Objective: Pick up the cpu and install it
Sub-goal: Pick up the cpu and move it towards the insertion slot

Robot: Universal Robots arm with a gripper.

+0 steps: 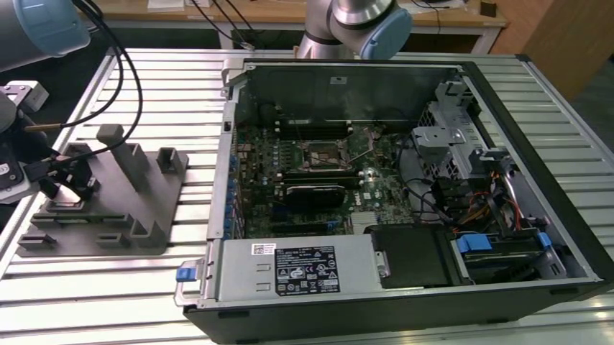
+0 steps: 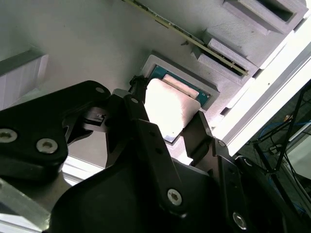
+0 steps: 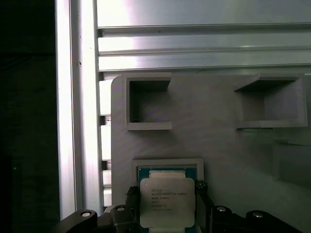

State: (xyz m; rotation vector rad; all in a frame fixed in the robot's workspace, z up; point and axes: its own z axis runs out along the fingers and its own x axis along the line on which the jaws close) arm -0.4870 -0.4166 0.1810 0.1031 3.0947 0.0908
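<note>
We see the cpu (image 3: 167,203) lying flat, shiny grey side up, in a square pocket of the grey holder (image 3: 214,160). The jaws are closed in on it. One black finger (image 3: 201,190) sits tight against each of two facing sides, so the jaws have hold of the cpu while it rests in its pocket. In the exterior view the holder lies on the ribbed metal surface (image 1: 144,86), at the exterior view's left, with the arm (image 1: 39,29) above it. Just beside the holder, toward the exterior view's right, is an open computer case (image 1: 537,108). Its square black socket (image 1: 321,152) is well apart from the cpu
</note>
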